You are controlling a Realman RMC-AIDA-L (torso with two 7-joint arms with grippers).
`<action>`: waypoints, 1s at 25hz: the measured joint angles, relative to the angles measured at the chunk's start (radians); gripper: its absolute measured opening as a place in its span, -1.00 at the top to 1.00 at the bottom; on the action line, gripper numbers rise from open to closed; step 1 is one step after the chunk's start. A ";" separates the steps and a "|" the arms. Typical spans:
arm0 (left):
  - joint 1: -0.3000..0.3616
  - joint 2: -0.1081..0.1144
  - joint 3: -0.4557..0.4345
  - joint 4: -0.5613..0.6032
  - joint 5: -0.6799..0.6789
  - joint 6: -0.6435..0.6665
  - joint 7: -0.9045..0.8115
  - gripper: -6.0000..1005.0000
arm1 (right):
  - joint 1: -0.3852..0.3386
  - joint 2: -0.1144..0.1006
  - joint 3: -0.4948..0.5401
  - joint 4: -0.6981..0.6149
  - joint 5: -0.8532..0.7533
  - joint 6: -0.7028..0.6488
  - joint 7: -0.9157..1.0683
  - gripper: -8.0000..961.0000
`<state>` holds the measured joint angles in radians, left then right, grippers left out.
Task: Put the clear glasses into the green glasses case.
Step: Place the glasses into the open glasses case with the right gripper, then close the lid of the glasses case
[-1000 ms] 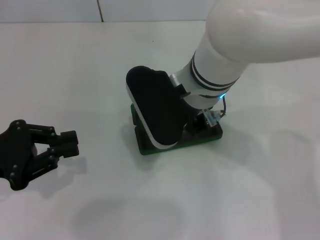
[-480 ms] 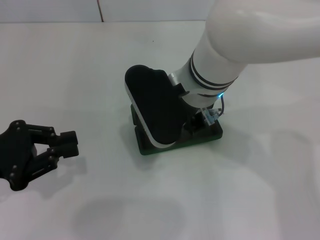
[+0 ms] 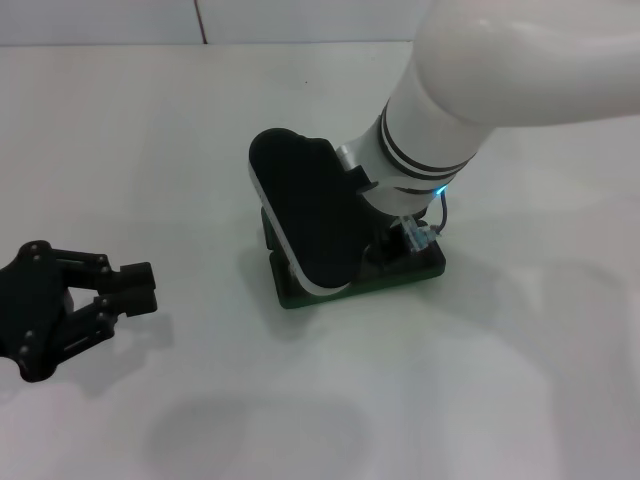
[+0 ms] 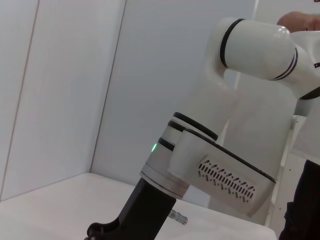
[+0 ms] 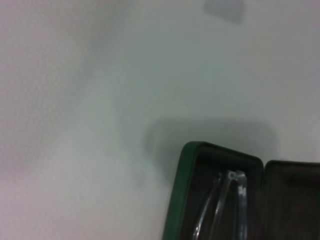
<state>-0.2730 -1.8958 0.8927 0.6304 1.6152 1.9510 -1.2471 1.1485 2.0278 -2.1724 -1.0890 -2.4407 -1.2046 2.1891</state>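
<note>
Clear glasses (image 5: 220, 207) are seen in the right wrist view lying inside the green glasses case (image 5: 176, 200), their thin transparent frame pale against the dark lining. Only part of them is shown, and their full shape cannot be made out. The case stands open on the white counter (image 3: 200, 130), with a dark green rounded rim and a dark interior split into two halves by a seam. No lettering or label can be read on it in any view.

In the head view the case (image 3: 415, 270) is largely covered by the right arm's wrist, which is lowered directly over it; only green edges are visible at its near and left sides. The right claw itself is hidden there, so its state cannot be told.

The left claw (image 3: 135, 288) is held above the counter well to the left of the case, its black fingers (image 3: 135, 273) close together and holding nothing.
</note>
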 joint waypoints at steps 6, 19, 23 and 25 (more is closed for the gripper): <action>0.000 0.000 0.000 0.000 0.003 0.000 0.000 0.62 | -0.003 0.000 0.001 -0.024 -0.001 -0.003 0.007 0.56; 0.009 0.000 -0.003 0.000 -0.001 0.001 0.000 0.62 | -0.156 0.000 -0.001 -0.293 -0.143 -0.114 0.083 0.29; 0.008 0.000 -0.025 0.000 -0.002 0.004 -0.001 0.62 | -0.228 0.000 0.023 -0.385 -0.159 -0.156 0.090 0.29; 0.006 -0.001 -0.027 0.000 -0.004 0.005 -0.004 0.62 | -0.271 0.000 0.050 -0.433 -0.167 -0.185 0.102 0.29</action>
<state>-0.2674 -1.8966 0.8659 0.6304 1.6114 1.9556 -1.2508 0.8780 2.0278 -2.1226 -1.5220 -2.6080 -1.3892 2.2907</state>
